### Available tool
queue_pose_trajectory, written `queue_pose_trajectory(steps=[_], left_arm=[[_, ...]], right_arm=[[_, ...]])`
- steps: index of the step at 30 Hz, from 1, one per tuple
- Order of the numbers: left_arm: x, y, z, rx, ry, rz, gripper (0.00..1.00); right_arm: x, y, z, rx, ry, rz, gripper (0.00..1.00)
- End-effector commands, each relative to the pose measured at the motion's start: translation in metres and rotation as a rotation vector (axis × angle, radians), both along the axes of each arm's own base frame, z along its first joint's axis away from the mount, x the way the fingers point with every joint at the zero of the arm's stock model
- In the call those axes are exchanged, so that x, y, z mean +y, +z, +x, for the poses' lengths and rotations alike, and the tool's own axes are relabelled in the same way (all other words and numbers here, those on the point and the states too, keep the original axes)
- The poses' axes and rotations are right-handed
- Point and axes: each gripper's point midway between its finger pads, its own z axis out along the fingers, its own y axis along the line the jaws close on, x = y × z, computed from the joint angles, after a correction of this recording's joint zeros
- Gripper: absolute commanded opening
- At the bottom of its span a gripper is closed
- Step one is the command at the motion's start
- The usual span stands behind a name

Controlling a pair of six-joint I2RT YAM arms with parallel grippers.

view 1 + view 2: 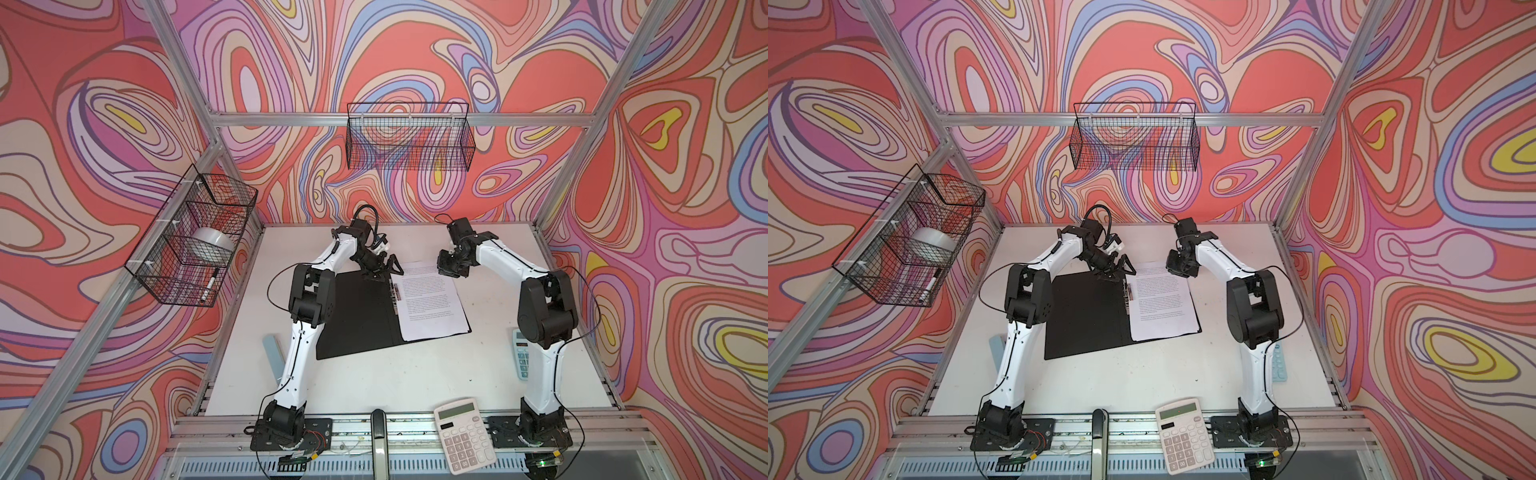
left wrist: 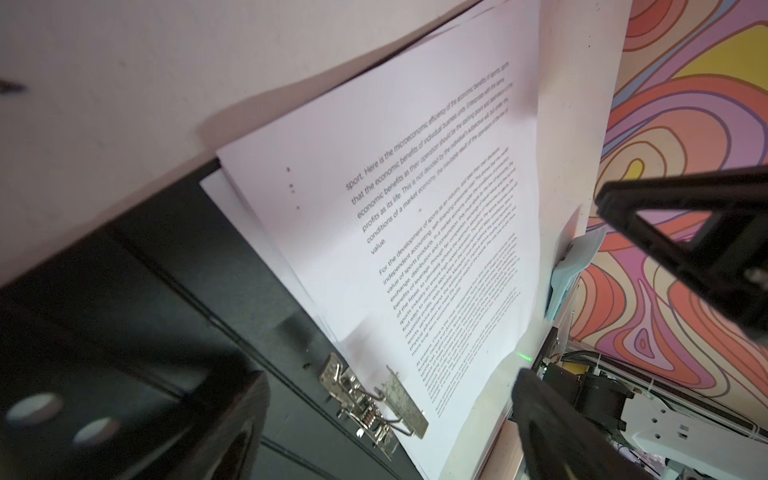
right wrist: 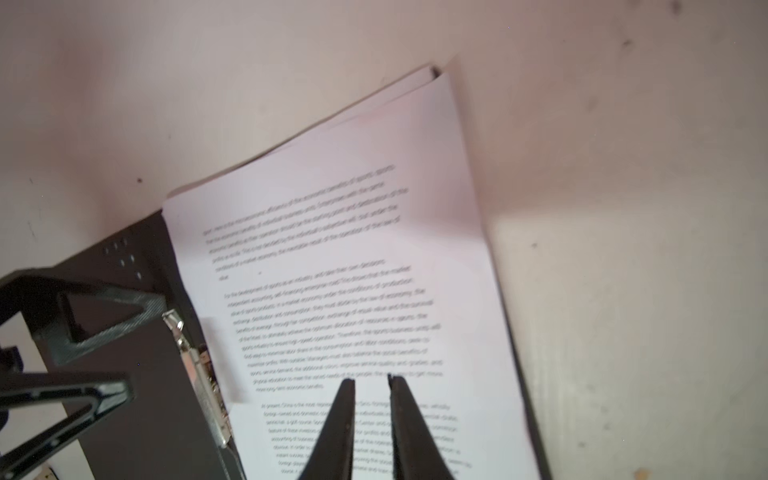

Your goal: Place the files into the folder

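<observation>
The folder (image 1: 357, 320) lies open, black inside up, in the middle of the counter (image 1: 415, 374). The files (image 1: 428, 303) rest on its 3 o'clock half, their edge at the metal clip (image 1: 394, 291). The left fingers (image 1: 390, 269) gape wide and empty over the spine's 12 o'clock end. The right fingers (image 3: 343, 419), parted by a narrow gap, grip nothing above the files' 1 o'clock corner.
</observation>
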Motion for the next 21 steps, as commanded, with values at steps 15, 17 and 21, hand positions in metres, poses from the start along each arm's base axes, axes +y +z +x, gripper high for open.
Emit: queue_pose_trajectory(steps=[15, 17, 21], left_arm=[[-0.011, -0.001, -0.008, 0.02, -0.037, -0.034, 0.92], [-0.012, -0.001, -0.009, 0.022, -0.039, -0.038, 0.92], [-0.013, -0.002, -0.008, 0.022, -0.041, -0.042, 0.92]], right_arm=[[-0.032, -0.05, 0.068, -0.045, -0.076, 0.24, 0.25], [-0.031, -0.055, 0.069, -0.033, -0.068, 0.245, 0.25], [-0.029, -0.063, 0.067, -0.011, -0.062, 0.254, 0.25]])
